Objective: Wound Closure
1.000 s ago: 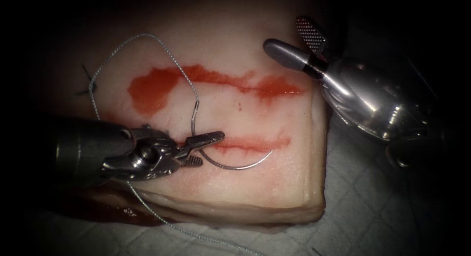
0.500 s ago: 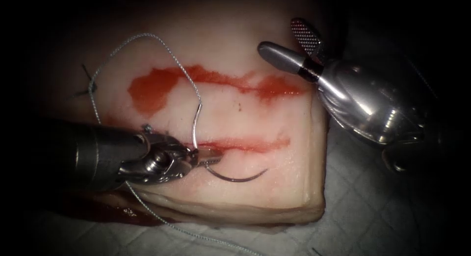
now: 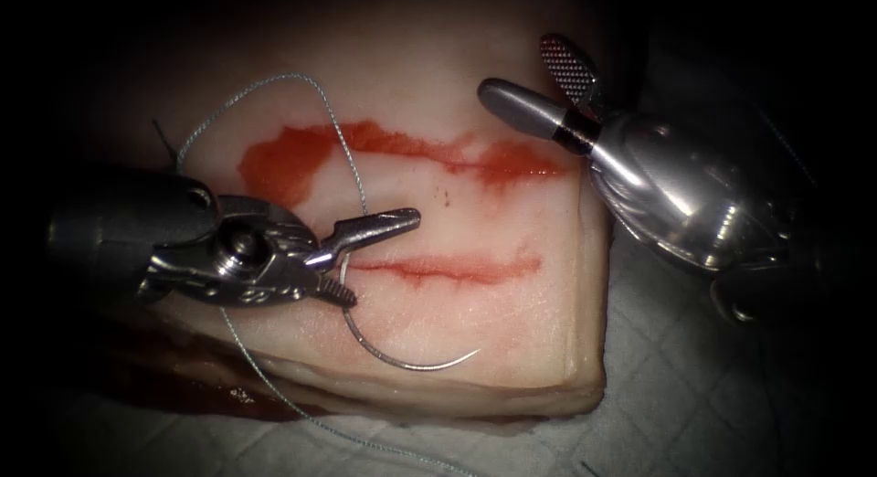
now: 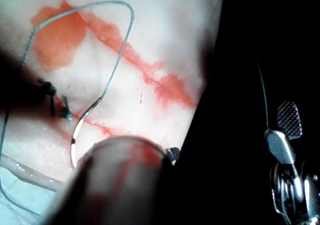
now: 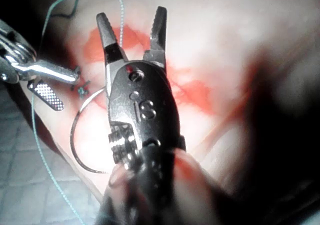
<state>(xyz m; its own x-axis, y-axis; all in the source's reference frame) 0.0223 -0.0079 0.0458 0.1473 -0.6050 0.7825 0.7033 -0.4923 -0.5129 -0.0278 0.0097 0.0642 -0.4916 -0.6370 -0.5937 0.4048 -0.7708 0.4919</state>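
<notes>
The left tool (image 3: 384, 258) comes in from the left with its jaws wide open. The curved needle (image 3: 411, 368) passes between them near its thread end, gripped by neither jaw. Its arc lies on the tissue (image 3: 512, 331) below the lower cut (image 3: 457, 269), and its tip is bare near the front edge. Thread (image 3: 338, 139) loops up from the needle over the red fluid (image 3: 283, 166). The right tool (image 3: 530, 75) hovers open at the tissue's upper right, holding nothing. The right wrist view has its jaws (image 5: 131, 14) apart, the left tool (image 5: 69, 90) and the needle (image 5: 75, 135).
Dark knot ends (image 4: 50, 90) sit left of the cut beside the needle's thread end (image 4: 75, 135). More thread (image 3: 274, 395) trails from under the left tool down over the quilted white cloth (image 3: 694, 386). The tissue drops off at its front and right edges.
Half a second ago the left jaws were shut on the needle; now they are open and raised up-left. The needle has swung down toward the front edge. The right tool barely moved.
</notes>
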